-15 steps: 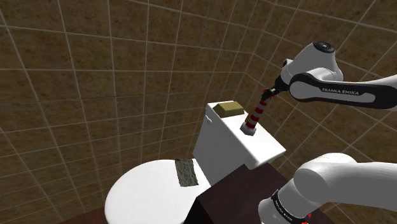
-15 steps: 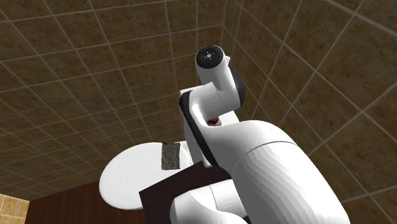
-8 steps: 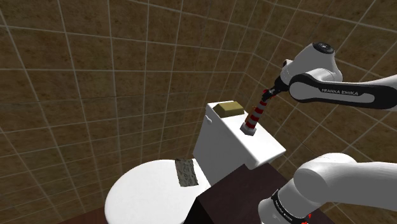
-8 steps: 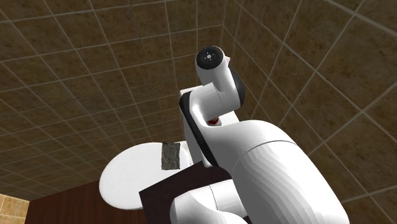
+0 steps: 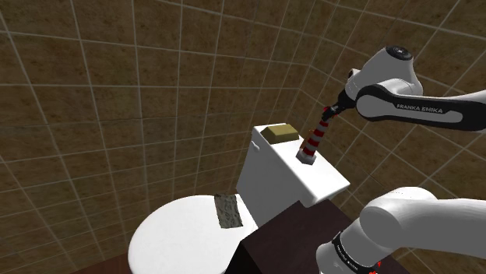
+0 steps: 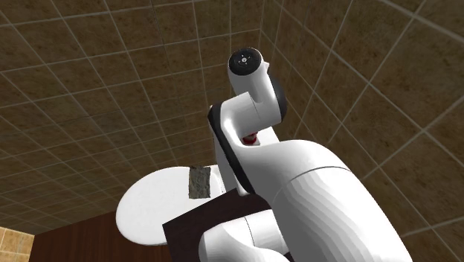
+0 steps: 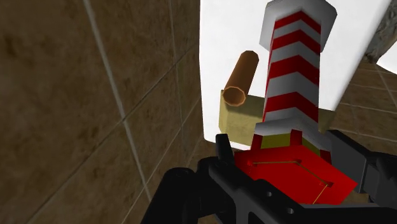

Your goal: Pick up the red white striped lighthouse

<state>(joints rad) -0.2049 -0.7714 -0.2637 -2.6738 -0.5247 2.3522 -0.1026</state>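
Note:
The red and white striped lighthouse [image 5: 312,140] hangs tilted over the white toilet tank lid [image 5: 327,183], its grey base just above the lid. My gripper [image 5: 329,110] is shut on the lighthouse's red top end. In the wrist view the striped tower [image 7: 294,70] points away from the hand, and its red top [image 7: 286,175] is clasped between the black fingers [image 7: 224,149]. In the second exterior view the arm hides most of it, and a small bit of red [image 6: 251,138] peeks out.
An olive block [image 5: 278,132] lies on the tank's far end, with a brown cylinder [image 7: 240,79] beside it. A grey rough patch [image 5: 227,210] lies on the white toilet seat lid [image 5: 175,233]. The dark stand [image 5: 288,241] is below. Brown tiled walls close in behind.
The arm's upper part and the gripper have risen slightly, and the lighthouse has come up a little with them.

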